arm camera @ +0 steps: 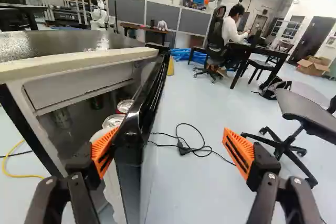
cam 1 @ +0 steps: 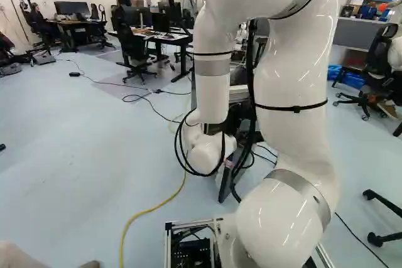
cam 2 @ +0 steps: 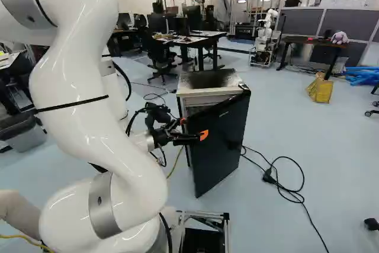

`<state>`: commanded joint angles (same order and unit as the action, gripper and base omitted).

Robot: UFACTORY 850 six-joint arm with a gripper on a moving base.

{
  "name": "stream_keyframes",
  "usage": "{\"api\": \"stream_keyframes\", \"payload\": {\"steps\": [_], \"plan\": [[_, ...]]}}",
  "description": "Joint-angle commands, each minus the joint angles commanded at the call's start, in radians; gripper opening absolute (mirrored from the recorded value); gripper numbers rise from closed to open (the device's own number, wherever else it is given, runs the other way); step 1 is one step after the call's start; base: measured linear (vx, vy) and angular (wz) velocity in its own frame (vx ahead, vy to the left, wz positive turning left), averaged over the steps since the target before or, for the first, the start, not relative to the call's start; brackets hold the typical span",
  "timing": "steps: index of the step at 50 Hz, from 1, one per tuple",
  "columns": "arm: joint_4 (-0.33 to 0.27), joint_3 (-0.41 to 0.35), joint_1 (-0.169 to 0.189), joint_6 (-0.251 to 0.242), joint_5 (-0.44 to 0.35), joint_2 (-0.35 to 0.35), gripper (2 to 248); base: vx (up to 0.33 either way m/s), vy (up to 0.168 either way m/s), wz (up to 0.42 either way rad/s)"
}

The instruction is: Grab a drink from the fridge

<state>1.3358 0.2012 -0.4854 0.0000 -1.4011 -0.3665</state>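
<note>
Fridge door (cam 2: pixel 222 143) part-open, w/ gripper (cam 2: pixel 194 128) at edge.
Has fingers spread, door betw.; shows 2 cans (arm camera: pixel 113 121) just inside door.

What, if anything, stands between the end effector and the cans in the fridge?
The partly open fridge door does: its edge stands between the open fingers, with the cans on its inner side.

The white arm (cam 1: pixel 295 86) is rising from its near joint (cam 1: pixel 279 224) and bending over at the top. Its forearm (cam 1: pixel 212 70) is hanging down on the far side, left of the upper arm in the left base view. The wrist (cam 1: pixel 210 152) is sitting low. In the right base view the black gripper (cam 2: pixel 194 128) is pointing right, roughly level, its fingers standing wide apart, their orange pads (arm camera: pixel 235 150) facing each other.
</note>
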Motion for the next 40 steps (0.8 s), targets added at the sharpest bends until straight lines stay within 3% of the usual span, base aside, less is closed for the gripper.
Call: {"api": "stream_keyframes", "payload": {"steps": [40], "plan": [[0.086,-0.121,0.039,0.000,-0.042,0.050,247,0.000,0.000,0.000]]}}
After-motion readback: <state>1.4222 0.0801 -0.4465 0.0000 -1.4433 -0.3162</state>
